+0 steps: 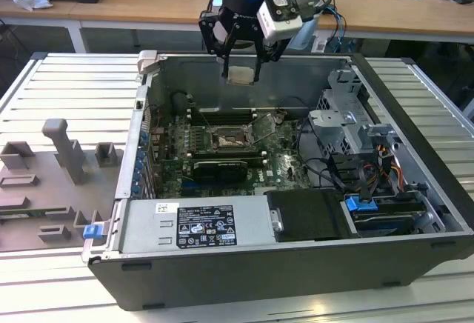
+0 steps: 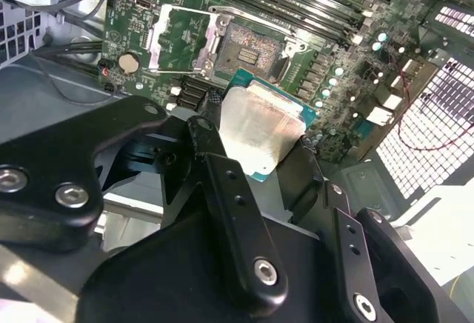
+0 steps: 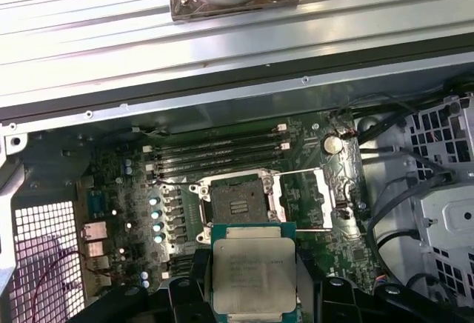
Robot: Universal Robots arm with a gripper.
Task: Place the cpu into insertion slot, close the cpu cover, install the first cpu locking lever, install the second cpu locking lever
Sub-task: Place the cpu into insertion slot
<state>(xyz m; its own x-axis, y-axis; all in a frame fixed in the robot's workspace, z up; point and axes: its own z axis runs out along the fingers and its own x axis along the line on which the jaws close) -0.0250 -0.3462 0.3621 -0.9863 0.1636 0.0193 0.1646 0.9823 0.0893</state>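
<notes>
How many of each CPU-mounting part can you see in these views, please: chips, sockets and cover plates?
cpu: 1, held in the pincer
insertion slot: 1, empty
cpu cover: 1, swung open beside the slot
Total: 3

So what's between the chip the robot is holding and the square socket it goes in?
Nothing, just air. In the exterior view the cpu hangs in the gripper, up above the open insertion slot.
</notes>
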